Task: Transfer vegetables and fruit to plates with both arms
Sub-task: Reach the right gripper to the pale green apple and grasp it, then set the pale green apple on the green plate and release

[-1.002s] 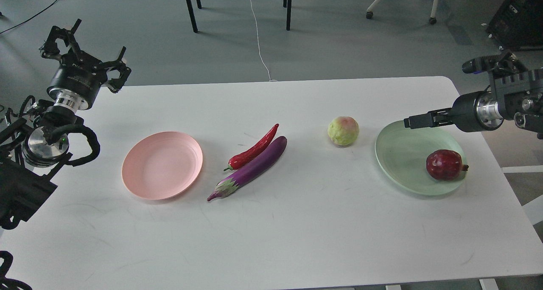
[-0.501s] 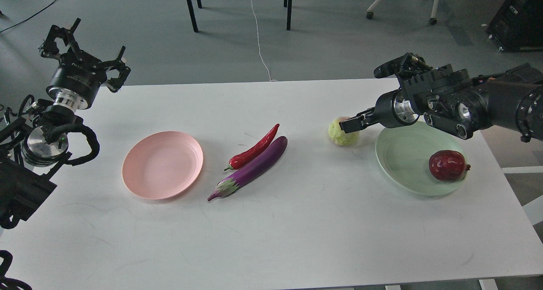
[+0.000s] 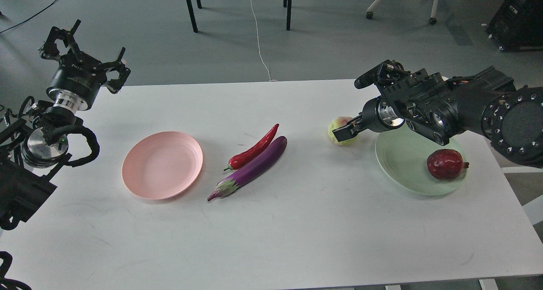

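My right gripper (image 3: pixel 344 131) reaches in from the right, and its dark tip overlaps the round yellow-green fruit (image 3: pixel 338 125) on the table. Its fingers cannot be told apart. The dark red pomegranate (image 3: pixel 445 164) lies on the mint green plate (image 3: pixel 403 162), under my right arm. The purple eggplant (image 3: pixel 250 167) and the red chili pepper (image 3: pixel 254 149) lie side by side at the table's middle. The pink plate (image 3: pixel 161 164) is empty at the left. My left gripper (image 3: pixel 85 48) is raised at the table's far left corner, claws spread and empty.
The white table's (image 3: pixel 271 239) far edge runs behind the fruit. Its right edge is close beside the green plate. Black chair legs (image 3: pixel 191 7) and a white cable (image 3: pixel 258 39) are on the floor beyond the table.
My right arm has swung left from over the green plate, so that its gripper tip is now at the yellow-green fruit. The left arm has not moved.
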### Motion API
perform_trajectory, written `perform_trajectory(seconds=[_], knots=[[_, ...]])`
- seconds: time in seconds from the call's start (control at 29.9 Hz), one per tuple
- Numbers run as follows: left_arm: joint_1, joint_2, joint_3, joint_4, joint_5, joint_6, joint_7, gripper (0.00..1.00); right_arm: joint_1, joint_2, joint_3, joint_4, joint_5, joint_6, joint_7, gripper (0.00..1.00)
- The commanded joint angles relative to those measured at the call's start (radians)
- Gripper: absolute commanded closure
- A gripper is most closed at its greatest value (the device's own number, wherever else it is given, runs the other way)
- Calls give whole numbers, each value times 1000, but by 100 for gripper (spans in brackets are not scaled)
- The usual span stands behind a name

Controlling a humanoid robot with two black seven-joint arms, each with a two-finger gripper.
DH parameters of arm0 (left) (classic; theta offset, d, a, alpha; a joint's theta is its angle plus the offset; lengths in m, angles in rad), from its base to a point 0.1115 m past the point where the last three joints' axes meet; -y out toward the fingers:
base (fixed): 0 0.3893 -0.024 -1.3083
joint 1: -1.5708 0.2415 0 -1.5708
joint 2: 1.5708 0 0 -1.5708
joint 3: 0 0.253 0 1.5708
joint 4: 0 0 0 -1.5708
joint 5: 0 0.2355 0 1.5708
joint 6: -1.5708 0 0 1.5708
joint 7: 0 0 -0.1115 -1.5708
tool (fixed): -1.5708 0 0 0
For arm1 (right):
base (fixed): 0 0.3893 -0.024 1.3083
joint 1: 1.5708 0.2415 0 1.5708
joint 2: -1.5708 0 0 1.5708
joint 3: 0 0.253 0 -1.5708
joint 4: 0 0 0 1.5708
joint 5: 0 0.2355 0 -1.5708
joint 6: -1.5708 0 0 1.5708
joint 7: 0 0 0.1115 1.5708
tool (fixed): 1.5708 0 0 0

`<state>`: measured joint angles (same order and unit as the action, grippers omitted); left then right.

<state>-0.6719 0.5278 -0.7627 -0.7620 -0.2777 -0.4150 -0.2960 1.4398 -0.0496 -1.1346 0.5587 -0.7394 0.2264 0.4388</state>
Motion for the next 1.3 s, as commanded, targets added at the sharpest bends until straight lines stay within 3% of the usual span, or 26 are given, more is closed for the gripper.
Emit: perform_trajectory(seconds=[0.0, 0.33, 0.43, 0.7, 0.77, 1.04, 1.27], knots=[[0, 0, -3, 3, 0, -1, 0, 2, -25, 10, -1, -39, 0, 2, 0, 2], [3, -5, -4, 9, 0, 1, -2, 2, -168, 50, 45, -242, 5, 83, 0, 6], [2, -2, -4, 9, 0, -1, -2, 2, -190, 50, 65, -282, 3, 100, 0, 13], [2, 4, -4, 13, 0, -1, -2, 2, -130, 50, 65, -279, 2, 105, 11, 44], [0, 4, -4, 13, 0, 1, -2, 2, -104, 44, 65, -273, 3, 105, 12, 45], [0, 29, -6, 13, -1, -1, -2, 2, -61, -162, 30, -189, -15, 105, 15, 45], [0, 31, -6, 13, -1, 1, -2, 2, -49, -328, 12, 22, -20, 80, 15, 44]])
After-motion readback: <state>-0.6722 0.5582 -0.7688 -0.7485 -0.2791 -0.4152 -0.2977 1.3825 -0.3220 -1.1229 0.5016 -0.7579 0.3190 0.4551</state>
